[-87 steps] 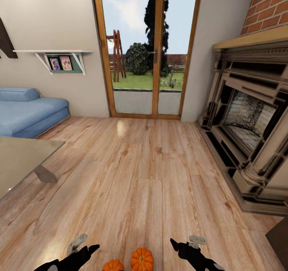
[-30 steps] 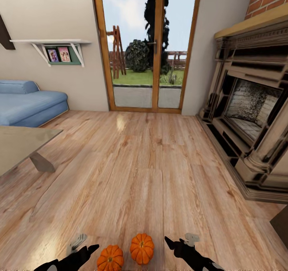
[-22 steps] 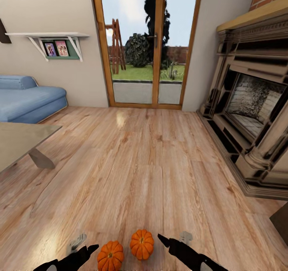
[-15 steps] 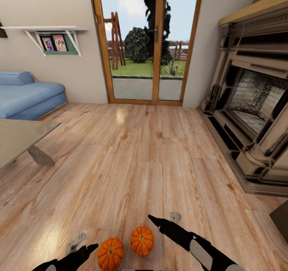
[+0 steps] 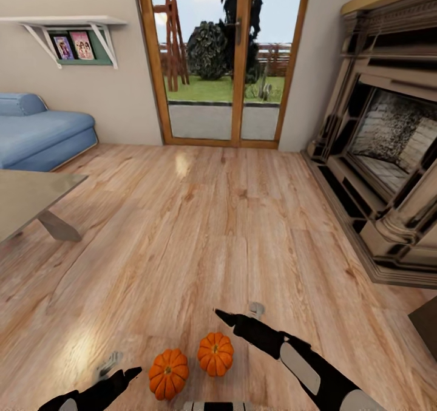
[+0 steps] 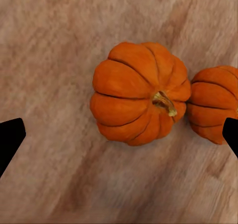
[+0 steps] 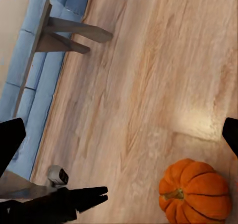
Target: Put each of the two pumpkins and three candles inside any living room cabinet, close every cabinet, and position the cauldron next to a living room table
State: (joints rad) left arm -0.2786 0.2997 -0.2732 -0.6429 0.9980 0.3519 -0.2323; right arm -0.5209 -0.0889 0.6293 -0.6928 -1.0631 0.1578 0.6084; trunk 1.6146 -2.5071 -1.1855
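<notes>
Orange pumpkins rest side by side on the wooden floor (image 5: 200, 229) at the bottom centre of the head view: left pumpkin (image 5: 168, 373), right pumpkin (image 5: 215, 354), close together and, from the left wrist view, touching or nearly so; both stand upright, stems up. Step in hand, as judged: reaching for the first pumpkins, none yet lifted. Left claw (image 5: 124, 376) sits at the lower left of the head view, just beside the left pumpkin; its wrist view looks straight down on that pumpkin (image 6: 139, 99), which lies between the two dark fingertips seen at the frame's edges, so the jaws stand wide apart and empty. Right claw (image 5: 226, 317) reaches in from the lower right, its tip just above and beyond the right pumpkin in the picture, not touching it; its wrist view shows fingertips at opposite edges, jaws spread, holding nothing, with a pumpkin (image 7: 195, 192) in the lower right corner, off the line between them. Next move, as judged: lower the left claw over the left pumpkin and close; bring the right claw back over the right pumpkin. Table (image 5: 27, 201) at mid-left, blue sofa (image 5: 42, 135) behind, fireplace (image 5: 382, 150) at right.
</notes>
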